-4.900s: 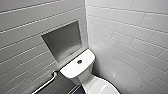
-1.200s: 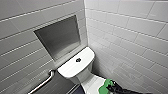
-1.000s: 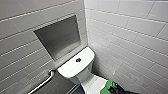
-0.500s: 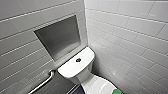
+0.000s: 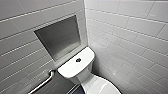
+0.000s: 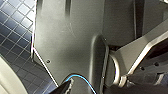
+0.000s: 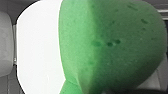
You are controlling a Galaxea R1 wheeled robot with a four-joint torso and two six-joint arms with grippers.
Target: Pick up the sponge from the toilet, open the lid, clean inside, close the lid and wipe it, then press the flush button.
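The white toilet [image 5: 75,68] stands in the tiled corner. Its flush button [image 5: 78,60], small, round and dark, sits in the middle of the flat tank top. The glossy white lid [image 5: 100,87] lies down over the bowl at the lower edge of the head view. In the right wrist view the bright green sponge [image 7: 112,45] looms very close, held in my right gripper, with the white lid [image 7: 37,50] behind it. My left gripper is open and holds nothing that I can see.
A recessed grey niche [image 5: 60,40] sits in the wall above the tank. A metal grab bar [image 5: 42,82] runs along the left wall. The left wrist view looks past the robot's dark body to dark blue floor tiles [image 6: 15,37].
The green sponge, seen at the head view's lower edge a second ago, has dropped below that edge. Toilet and walls stay put.
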